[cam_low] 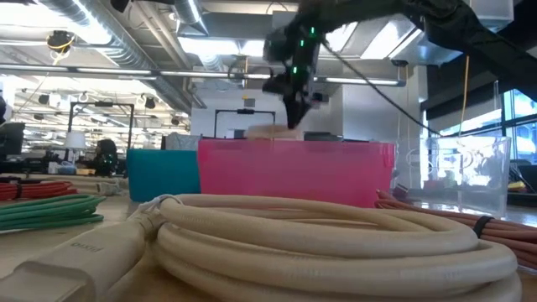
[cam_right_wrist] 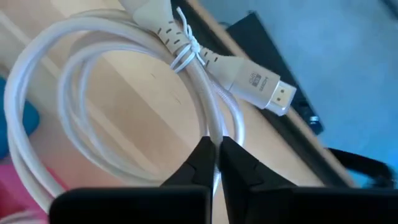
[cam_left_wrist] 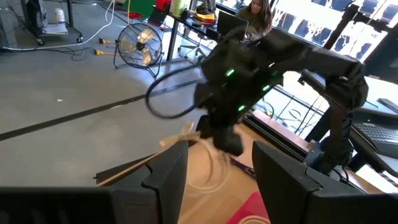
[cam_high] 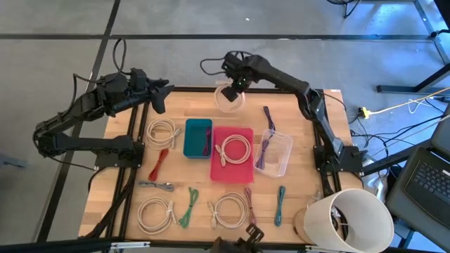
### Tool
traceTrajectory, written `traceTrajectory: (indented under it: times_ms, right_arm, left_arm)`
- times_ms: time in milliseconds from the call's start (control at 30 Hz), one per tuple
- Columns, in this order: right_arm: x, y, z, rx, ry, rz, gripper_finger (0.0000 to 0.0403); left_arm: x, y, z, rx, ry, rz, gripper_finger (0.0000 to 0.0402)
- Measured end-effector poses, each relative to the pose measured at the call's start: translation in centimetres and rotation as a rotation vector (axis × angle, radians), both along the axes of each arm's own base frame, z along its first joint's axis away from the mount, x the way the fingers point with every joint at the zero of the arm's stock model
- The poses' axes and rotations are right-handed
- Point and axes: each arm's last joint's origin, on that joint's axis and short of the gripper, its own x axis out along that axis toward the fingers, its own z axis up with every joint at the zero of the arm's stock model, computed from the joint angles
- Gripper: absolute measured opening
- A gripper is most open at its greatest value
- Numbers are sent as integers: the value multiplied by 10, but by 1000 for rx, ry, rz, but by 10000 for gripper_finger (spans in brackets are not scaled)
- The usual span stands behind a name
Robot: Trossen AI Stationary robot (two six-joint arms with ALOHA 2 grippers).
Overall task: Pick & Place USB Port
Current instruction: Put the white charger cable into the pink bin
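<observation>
While the right end effector (cam_right_wrist: 216, 163) pinches the white coiled cable (cam_right_wrist: 112, 93), lift slowly so its loops don't snag the surface (cam_high: 295, 112); the left end effector (cam_high: 160, 95) waits, half spread.

I'm seeing the white coiled cable (cam_right_wrist: 124, 99), tied with a white twist, its HDMI-style plug (cam_right_wrist: 255, 84) sticking out past the table's far edge (cam_right_wrist: 261, 143), pinched by the right gripper (cam_right_wrist: 214, 158)

Grey concrete floor (cam_high: 176, 17), dark seam lines crossing. Ceiling strip lights (cam_low: 210, 46), exposed ducts (cam_low: 92, 42). Floor fan (cam_left_wrist: 140, 45) at 11 o'clock in left wrist view. Laptop (cam_high: 425, 179) at 3 o'clock beside table; cables (cam_high: 394, 112) nearby. Windows (cam_low: 520, 126) at 3 o'clock, low view.
</observation>
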Motion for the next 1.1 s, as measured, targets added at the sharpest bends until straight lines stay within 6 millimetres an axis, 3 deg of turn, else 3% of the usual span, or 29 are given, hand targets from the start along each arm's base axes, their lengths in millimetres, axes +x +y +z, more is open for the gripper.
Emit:
traceTrajectory:
  times_ms: [167, 433, 867, 1100]
  right_arm:
    - [-14, 34, 31, -10, -24, 32, 9]
    - [-24, 93, 61, -31, 1, 81, 9]
    - [-16, 186, 61, 70, 16, 107, 7]
    - [-15, 220, 61, 124, -3, 99, 7]
  left_arm:
    - [0, 0, 0, 4, 3, -2, 173]
    - [0, 0, 0, 20, 15, -3, 173]
    - [0, 0, 0, 21, 16, -3, 173]
    - [0, 0, 0, 30, 24, -6, 173]
